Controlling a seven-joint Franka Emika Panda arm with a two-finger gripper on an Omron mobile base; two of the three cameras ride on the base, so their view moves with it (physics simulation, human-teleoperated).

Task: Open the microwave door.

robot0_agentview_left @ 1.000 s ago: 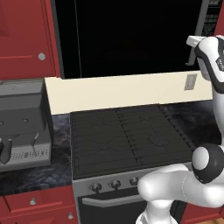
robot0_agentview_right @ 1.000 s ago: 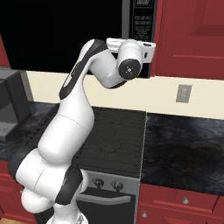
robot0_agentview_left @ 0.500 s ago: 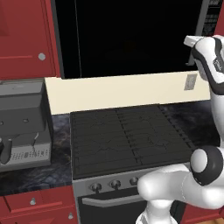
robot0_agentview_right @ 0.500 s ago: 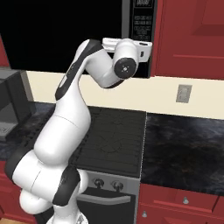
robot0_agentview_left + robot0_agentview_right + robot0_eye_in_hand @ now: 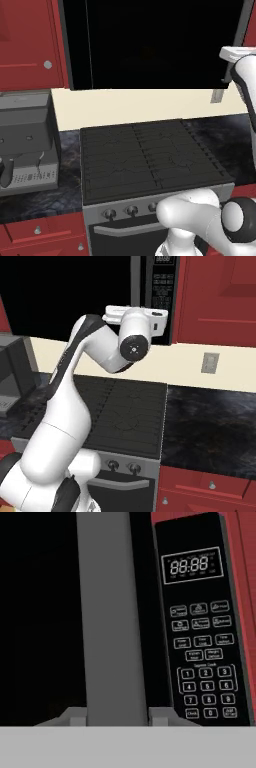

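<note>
Large glossy black flat microwave door (image 5: 150,45) fills the upper centre of the left base view, above the black stove top with ridged grates (image 5: 150,157). In the right base view the door is the black area at upper left (image 5: 65,291). Its long grey vertical bar handle (image 5: 112,612) runs top to bottom through the middle of the hand view, very close to the camera; in the left base view it is a thin grey strip at the upper right edge (image 5: 241,35), in the right base view a grey strip at top centre (image 5: 135,281).

Black microwave control panel with digital display and number keypad (image 5: 202,627) sits right of the handle in the hand view, and at top centre in the right base view (image 5: 164,286).

White two-finger gripper (image 5: 117,313) is raised to the handle's lower part, centre-top of the right base view; white hand housing at the right edge of the left base view (image 5: 240,55). Two small pale finger tips (image 5: 75,717) flank the bar at the bottom of the hand view, one on each side. Jaws straddle the handle; cannot tell whether they press on it.

Red cabinet door with round knob (image 5: 30,45) upper left of the left base view. Grey boxy appliance (image 5: 25,150) at left on the dark marbled counter (image 5: 210,426). Grey wall outlet plate (image 5: 210,362) on the cream backsplash (image 5: 135,107).
</note>
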